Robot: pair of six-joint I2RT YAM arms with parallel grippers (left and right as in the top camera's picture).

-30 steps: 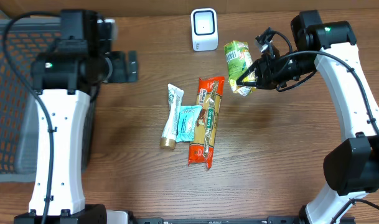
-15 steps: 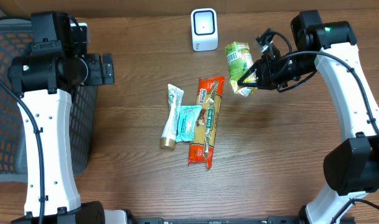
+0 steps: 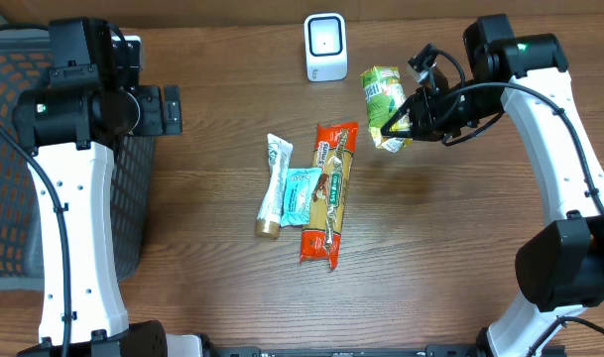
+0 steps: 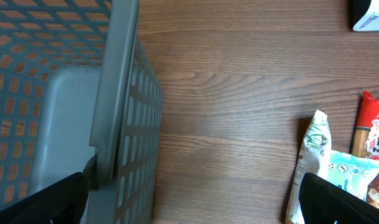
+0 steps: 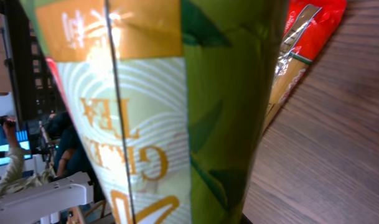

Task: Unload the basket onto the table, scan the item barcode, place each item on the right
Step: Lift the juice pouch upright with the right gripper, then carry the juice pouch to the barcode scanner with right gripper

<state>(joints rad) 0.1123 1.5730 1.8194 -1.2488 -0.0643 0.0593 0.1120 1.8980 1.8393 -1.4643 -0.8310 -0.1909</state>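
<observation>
My right gripper (image 3: 402, 123) is shut on the lower end of a green tea packet (image 3: 383, 95) and holds it above the table, just right of the white barcode scanner (image 3: 325, 47). In the right wrist view the green tea packet (image 5: 170, 112) fills most of the frame and hides my fingers. My left gripper (image 3: 173, 109) stands open with nothing in it, by the right rim of the grey basket (image 3: 14, 149). In the left wrist view its fingertips (image 4: 338, 202) straddle the basket wall (image 4: 114, 93) and bare table.
In the middle of the table lie a red pasta pack (image 3: 329, 193), a teal packet (image 3: 300, 196) and a white-green tube (image 3: 273, 188). The left wrist view shows the tube (image 4: 310, 162) and pasta pack (image 4: 373, 143) at right.
The left arm swung left to the basket's rim, then stayed still. The right gripper kept holding the green packet in nearly the same place.
</observation>
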